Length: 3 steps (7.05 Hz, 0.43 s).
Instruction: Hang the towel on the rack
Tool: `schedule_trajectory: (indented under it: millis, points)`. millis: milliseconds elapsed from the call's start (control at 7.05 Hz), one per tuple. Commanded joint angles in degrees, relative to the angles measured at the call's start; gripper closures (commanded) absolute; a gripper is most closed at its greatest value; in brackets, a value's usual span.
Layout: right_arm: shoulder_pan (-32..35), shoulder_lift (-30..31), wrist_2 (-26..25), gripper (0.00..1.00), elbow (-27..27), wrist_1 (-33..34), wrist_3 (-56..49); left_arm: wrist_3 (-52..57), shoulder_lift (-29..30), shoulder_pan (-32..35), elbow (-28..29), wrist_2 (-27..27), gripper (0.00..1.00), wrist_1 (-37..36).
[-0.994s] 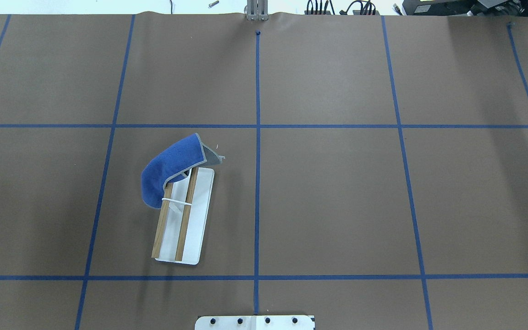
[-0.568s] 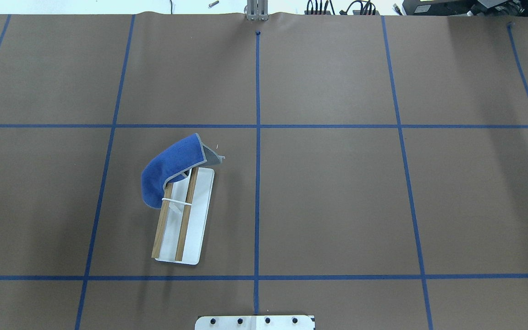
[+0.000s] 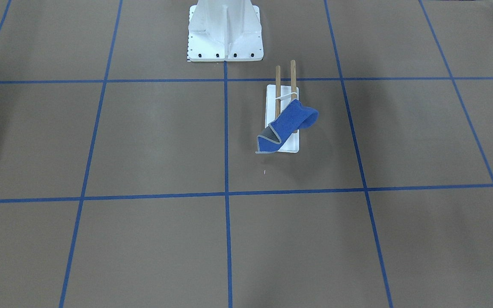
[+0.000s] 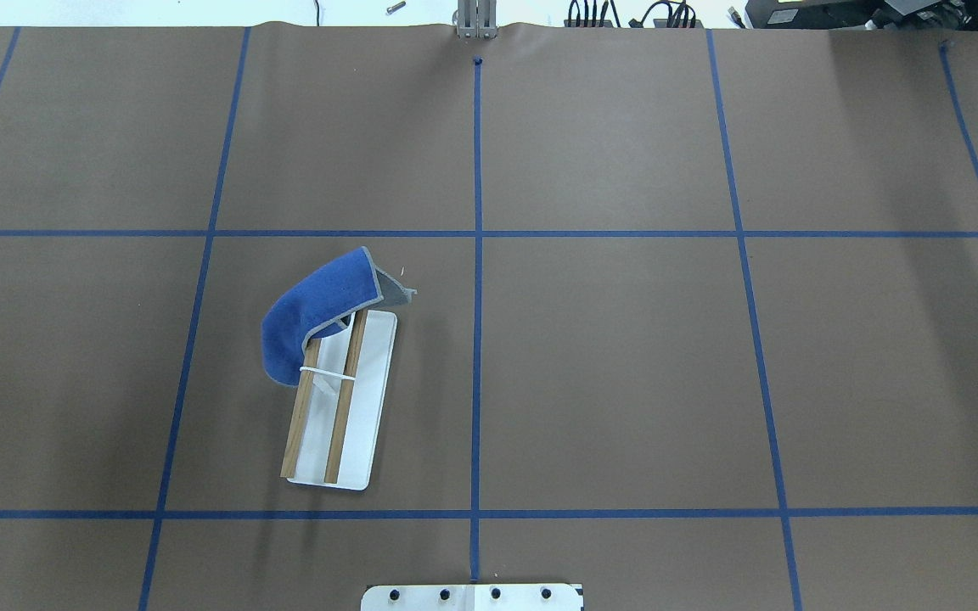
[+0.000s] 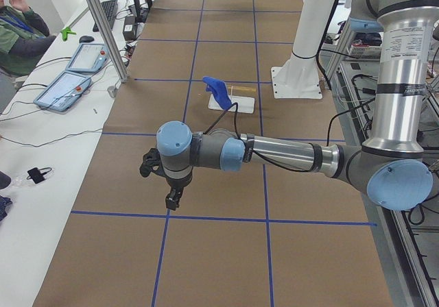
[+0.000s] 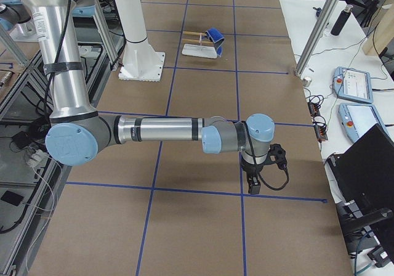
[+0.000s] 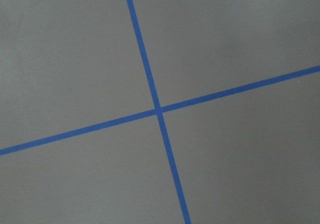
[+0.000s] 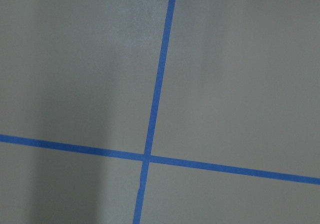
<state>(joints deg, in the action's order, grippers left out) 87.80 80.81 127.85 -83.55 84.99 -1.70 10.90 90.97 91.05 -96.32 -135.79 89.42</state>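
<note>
The blue towel [image 4: 315, 310] lies draped over the far end of the rack's two wooden dowels, one end hanging down the side, a corner folded to show grey. It also shows in the front view [image 3: 291, 122]. The rack [image 4: 366, 399] stands left of the table's centre line on its white base [image 3: 271, 107]. My left gripper [image 5: 173, 201] hangs over the table far from the rack, seen only in the left side view. My right gripper [image 6: 252, 186] hangs far off at the table's other end, seen in the right side view. I cannot tell whether either is open or shut.
The white bolted pedestal [image 3: 225, 30] stands at the robot's edge of the table, close to the rack. Blue tape lines [image 4: 477, 339] grid the brown table. Side benches hold tablets [image 5: 65, 88] and a metal post [image 6: 314, 36]. A person [image 5: 17, 33] sits at the left bench.
</note>
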Motion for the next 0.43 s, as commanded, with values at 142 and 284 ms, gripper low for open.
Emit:
schedule_trajectory:
  millis: [142,284]
  points:
    - [0.0,0.0,-0.1,0.0,0.0,0.0,0.0,-0.1,-0.1,0.0,-0.1,0.0,0.01,0.0]
    - [0.0,0.0,-0.1,0.0,0.0,0.0,0.0,0.0,-1.1,0.0,-0.3,0.0,0.01,0.2]
